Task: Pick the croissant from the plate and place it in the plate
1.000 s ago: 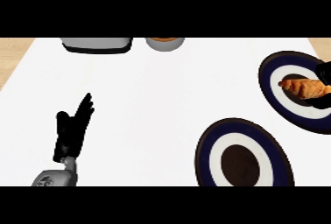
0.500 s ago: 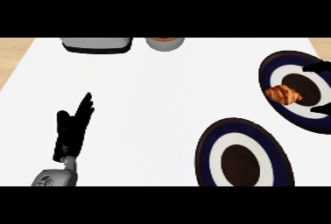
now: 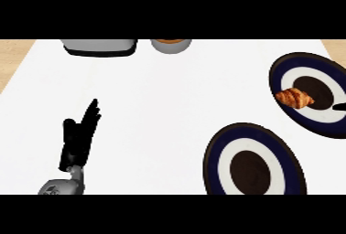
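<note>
Croissant point(image 3: 294, 97): lies on the far plate point(image 3: 289, 68), over its dark centre toward the left side; already moved.
Near plate point(image 3: 219, 148): bare, just beside the far one; likely where the croissant came from.
Left hand point(image 3: 76, 137): fingers straight and apart, holding nothing; resting at lower left, well clear of both plates.
Right hand point(image 3: 339, 107): only a dark tip shows at the right edge, near the croissant; fingers cannot be judged.
Surface: white counter point(image 3: 169, 100), wood showing at its far corners.
Back edge: grey appliance point(image 3: 99, 46) and a round cup point(image 3: 170, 45), both cut off.
</note>
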